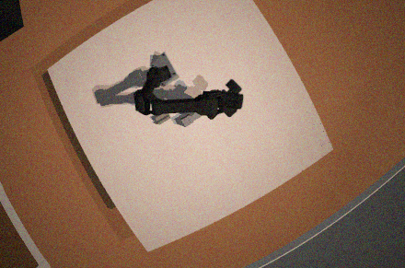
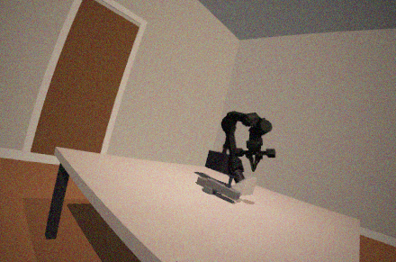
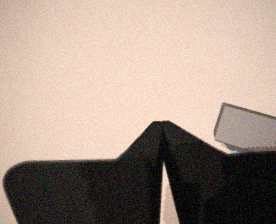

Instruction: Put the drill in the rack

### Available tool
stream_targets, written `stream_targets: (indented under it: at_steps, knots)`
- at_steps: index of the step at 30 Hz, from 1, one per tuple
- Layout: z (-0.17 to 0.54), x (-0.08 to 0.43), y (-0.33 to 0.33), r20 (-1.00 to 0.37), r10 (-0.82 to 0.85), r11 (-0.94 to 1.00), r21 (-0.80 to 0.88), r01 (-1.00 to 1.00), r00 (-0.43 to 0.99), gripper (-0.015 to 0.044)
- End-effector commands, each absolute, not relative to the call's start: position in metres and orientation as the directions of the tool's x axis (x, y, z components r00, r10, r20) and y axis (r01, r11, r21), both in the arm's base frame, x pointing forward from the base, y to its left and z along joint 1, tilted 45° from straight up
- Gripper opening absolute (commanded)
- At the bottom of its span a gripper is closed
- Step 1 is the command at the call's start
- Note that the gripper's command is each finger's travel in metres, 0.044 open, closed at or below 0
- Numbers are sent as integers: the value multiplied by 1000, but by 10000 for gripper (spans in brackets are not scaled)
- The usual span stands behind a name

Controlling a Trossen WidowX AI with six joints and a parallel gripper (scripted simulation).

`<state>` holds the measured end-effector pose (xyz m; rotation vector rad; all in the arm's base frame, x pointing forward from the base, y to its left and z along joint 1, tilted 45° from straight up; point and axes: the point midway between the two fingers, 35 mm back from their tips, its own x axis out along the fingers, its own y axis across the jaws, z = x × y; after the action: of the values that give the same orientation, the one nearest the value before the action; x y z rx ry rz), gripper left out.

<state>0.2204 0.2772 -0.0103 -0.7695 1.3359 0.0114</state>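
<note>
Drill: I can't pick it out for certain from the grey parts [image 1: 186, 120] [image 2: 218, 188] [image 3: 249, 127] on the pale surface [image 1: 258, 162] [image 2: 189, 221] [image 3: 89, 60] — my arm [image 1: 177, 105] [image 2: 231, 145] covers some of them from above. My tool [image 1: 230, 104] [image 2: 253, 170] [image 3: 160, 129] points down above the surface, tips together — nothing between them.

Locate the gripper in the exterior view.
The gripper hangs fingers-down right of centre in the exterior view, above the white tabletop, just right of the arm's upright lower links.
</note>
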Motion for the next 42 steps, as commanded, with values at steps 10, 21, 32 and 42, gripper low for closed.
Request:
stream_targets:
  at_steps: [10, 21, 32, 42]
  knots:
    - [26, 236, 187, -733, -663, 718, -680, -148, 152, 0]
    - [22, 237, 172, -720, -678, 707, -694, -135, 151, 0]
    - [22, 240, 171, -719, -678, 707, -694, -135, 152, 0]
    - [24, 242, 172, -719, -678, 707, -694, -135, 152, 0]
